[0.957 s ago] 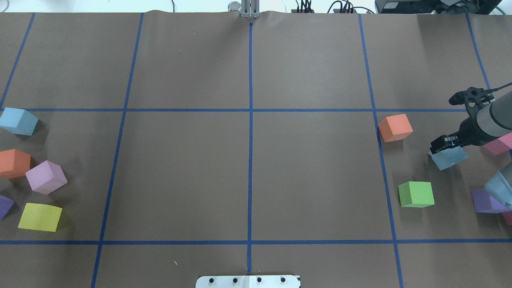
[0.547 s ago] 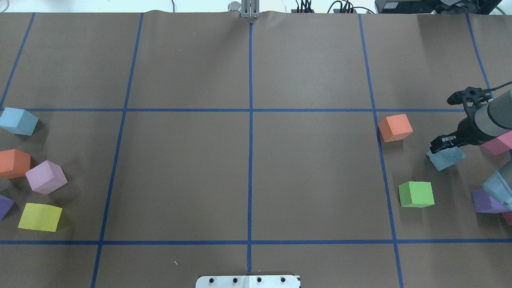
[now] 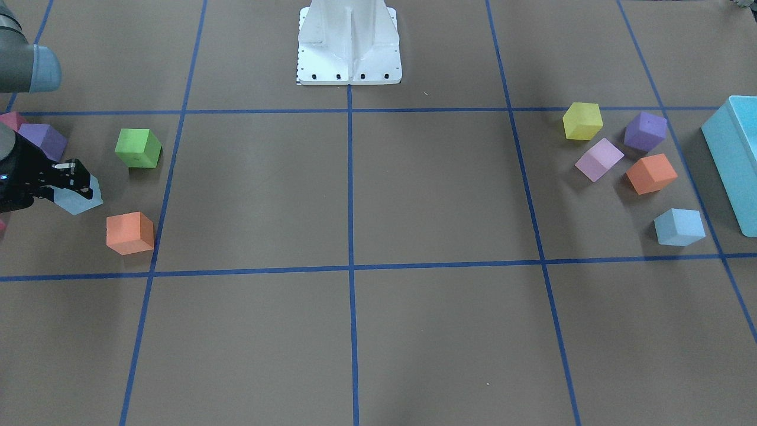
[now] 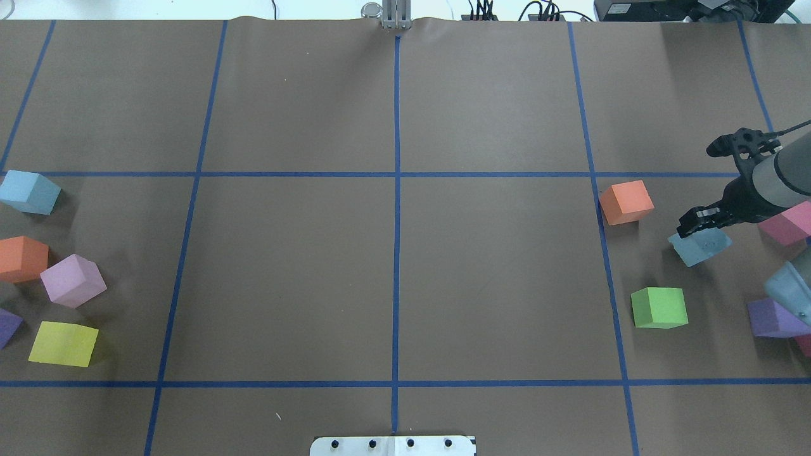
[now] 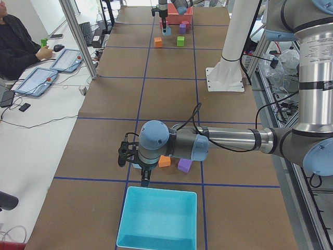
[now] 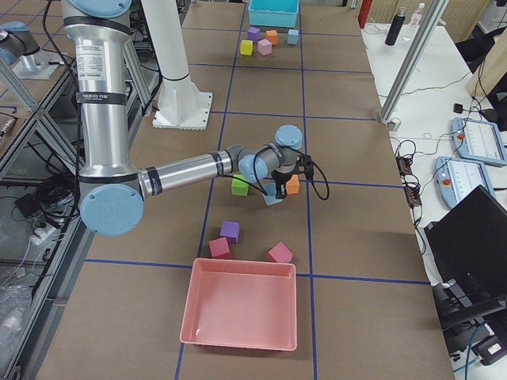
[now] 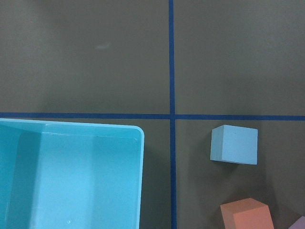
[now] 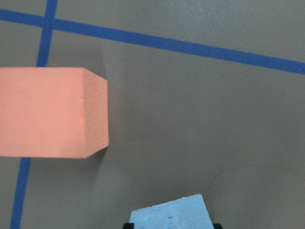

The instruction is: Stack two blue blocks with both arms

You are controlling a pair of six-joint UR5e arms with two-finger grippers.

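Brown paper table [image 4: 285, 285] with a blue tape grid, seen from overhead. One blue block [image 4: 698, 247] is at 3 o'clock, clamped between the jaws of the right gripper [image 4: 697, 220]. We cannot tell whether it clears the paper. The second blue block [image 4: 28, 192] rests at 9 o'clock, untouched. The left gripper [image 5: 145, 181] hangs beside the turquoise box [image 5: 156, 219]; jaw state we cannot tell.

We judge the blocks foam: light, soft, matt, not fragile. Best pinched gently on two opposite flat faces.

Count:
- two blue blocks
- two orange cubes [image 4: 626, 201]
- two purple cubes [image 3: 644, 130]
- two pink cubes [image 6: 279, 253]
- one lilac cube [image 4: 73, 280]
- one green cube [image 4: 659, 307]
- one yellow cube [image 4: 63, 343]
- one pink tray [image 6: 242, 305]
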